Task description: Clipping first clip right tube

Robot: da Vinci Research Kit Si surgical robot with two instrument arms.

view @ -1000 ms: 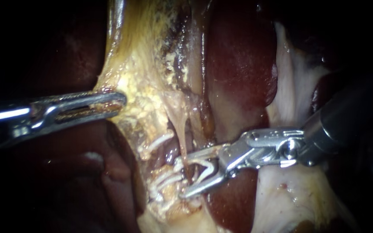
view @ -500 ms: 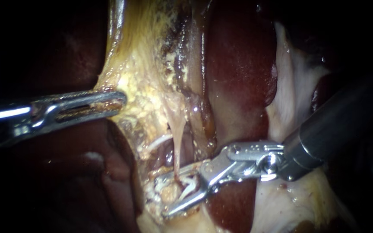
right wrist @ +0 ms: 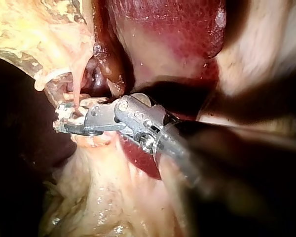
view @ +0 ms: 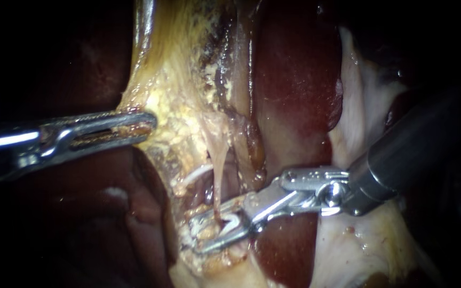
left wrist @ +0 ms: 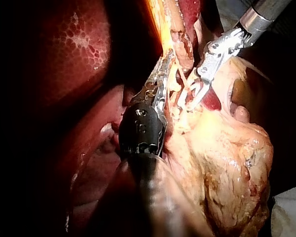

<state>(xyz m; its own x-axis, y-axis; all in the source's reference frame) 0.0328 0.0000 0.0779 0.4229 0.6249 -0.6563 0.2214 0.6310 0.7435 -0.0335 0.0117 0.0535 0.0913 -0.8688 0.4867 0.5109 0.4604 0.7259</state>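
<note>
A thin pale tube [view: 218, 181] hangs from the yellowish gallbladder tissue [view: 177, 80] at the view's middle. My right instrument [view: 194, 232] reaches in from the right. Its jaws lie on either side of the tube's lower end, narrowed onto a white clip [view: 231, 223] held between them. In the right wrist view the same jaws [right wrist: 59, 121] straddle the tube [right wrist: 76, 84]. My left instrument [view: 148, 124] comes from the left, its jaws shut on the gallbladder's edge and holding it taut. The left wrist view shows both the left instrument [left wrist: 166, 61] and the right instrument [left wrist: 190, 101].
Dark red liver [view: 294, 80] lies behind and right of the tube. A closed white clip sits just left of the tube. Pale fatty tissue [view: 358, 245] sits under the right instrument's shaft. Dark liver [view: 108, 224] fills the lower left.
My right instrument has slid left and slightly down, bringing its jaws around the tube. The jaws have narrowed from wide apart to close around the clip. The left instrument has held still.
</note>
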